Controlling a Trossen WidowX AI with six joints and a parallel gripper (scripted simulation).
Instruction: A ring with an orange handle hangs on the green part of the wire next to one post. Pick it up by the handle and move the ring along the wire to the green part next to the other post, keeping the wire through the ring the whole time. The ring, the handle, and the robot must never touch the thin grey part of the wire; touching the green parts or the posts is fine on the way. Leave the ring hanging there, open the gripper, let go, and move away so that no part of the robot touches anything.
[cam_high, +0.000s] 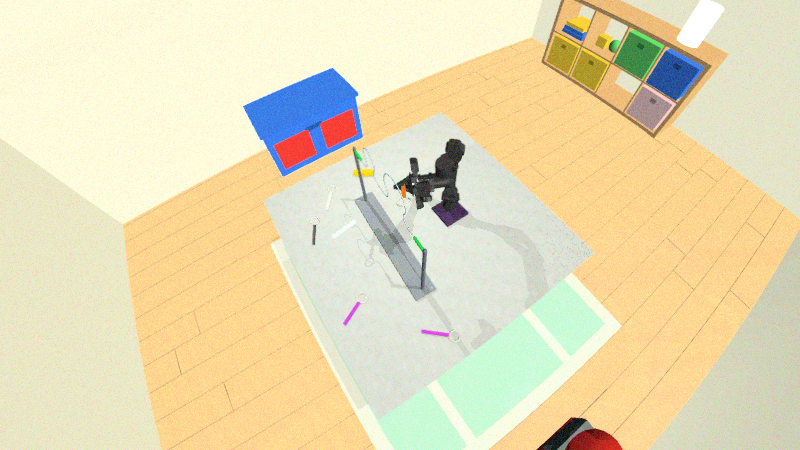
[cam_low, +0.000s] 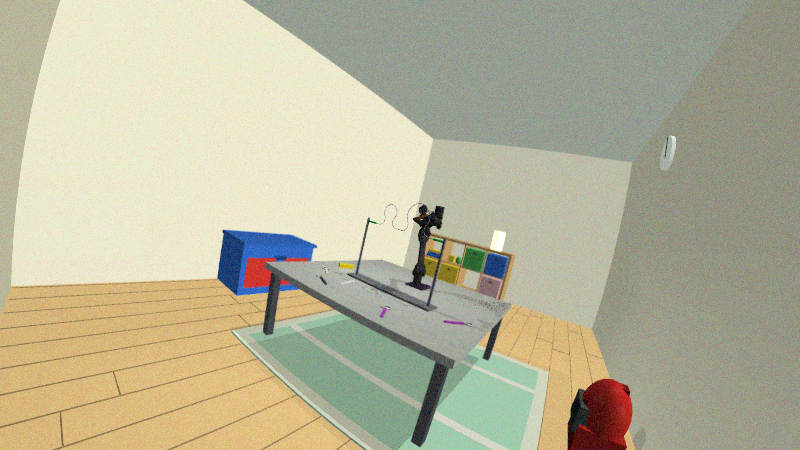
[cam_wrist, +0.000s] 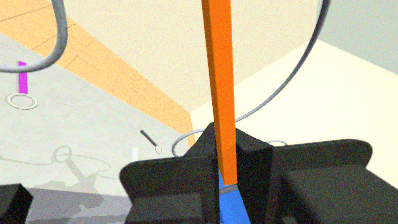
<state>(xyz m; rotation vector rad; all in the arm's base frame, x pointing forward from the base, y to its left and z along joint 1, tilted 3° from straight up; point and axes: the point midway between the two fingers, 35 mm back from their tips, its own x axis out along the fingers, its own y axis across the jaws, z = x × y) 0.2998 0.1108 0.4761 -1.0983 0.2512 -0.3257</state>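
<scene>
My gripper (cam_high: 401, 187) (cam_wrist: 216, 126) is shut on the orange handle (cam_high: 403, 192) (cam_wrist: 223, 90), high above the table. A pale ring (cam_high: 403, 202) shows at the handle's end in the top view; the wrist view does not show it. It is at the grey wire's middle stretch, between the posts; whether the wire runs through it is too small to tell. The grey wire (cam_wrist: 62, 25) curves on both sides of the handle in the wrist view. One green part (cam_high: 419, 244) (cam_low: 439, 240) is at the near post (cam_high: 424, 268), the other (cam_high: 357, 155) (cam_low: 372, 222) at the far post (cam_high: 360, 179).
The posts stand on a long grey base (cam_high: 391, 241). On the table lie two magenta-handled rings (cam_high: 351, 313) (cam_high: 435, 333), a dark-handled one (cam_high: 313, 235), white pieces (cam_high: 344, 229) and a yellow block (cam_high: 363, 172). A blue cabinet (cam_high: 302, 103) stands beyond the table.
</scene>
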